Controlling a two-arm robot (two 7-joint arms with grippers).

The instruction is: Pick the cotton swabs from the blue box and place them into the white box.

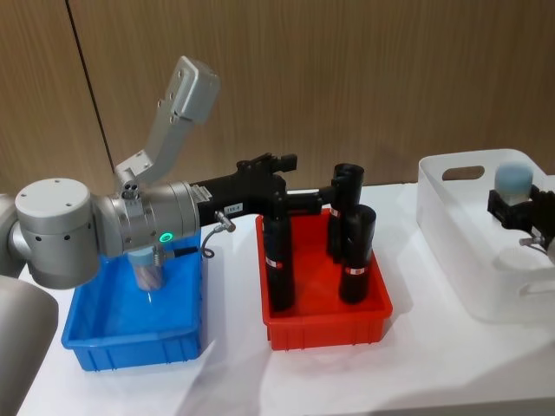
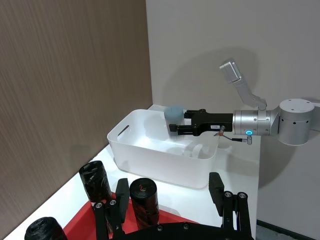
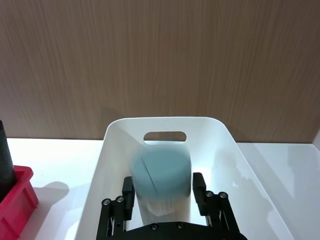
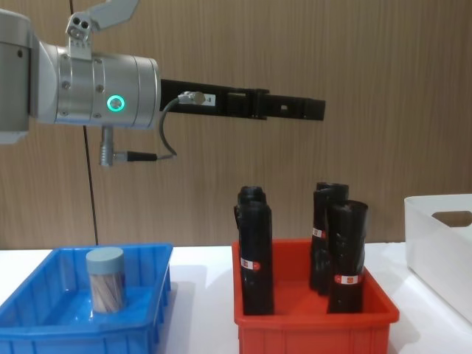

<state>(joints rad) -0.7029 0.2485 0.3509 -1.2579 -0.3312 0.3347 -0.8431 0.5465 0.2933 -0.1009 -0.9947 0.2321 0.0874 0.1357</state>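
The cotton swabs come in small clear jars with flat grey-blue lids. I judge them light, rigid and slick-walled: easy to lift, but apt to twist or slide if the pinch sits off-centre. The safest hold looks to be across the clear body just under the lid, with the jar upright. I would avoid the lid itself, which might come loose.

1 jar is being let go by the right gripper, with its fingers parting on opposite sides of the body. It is upright over the inside of the white box at the right end of the table, lid above the rim. I cannot tell how far its base is from the floor. Pale rounded shapes lie on that floor, and I cannot make out what they are. The right arm is stretched out level, reaching towards the far wall.

1 more jar stands upright in the blue box on the left, in its far half.

The left arm runs level and high, from above the blue box across to the red bin in the middle. The left gripper is spread wide with nothing between its fingers, well above the black rolls standing in that bin.
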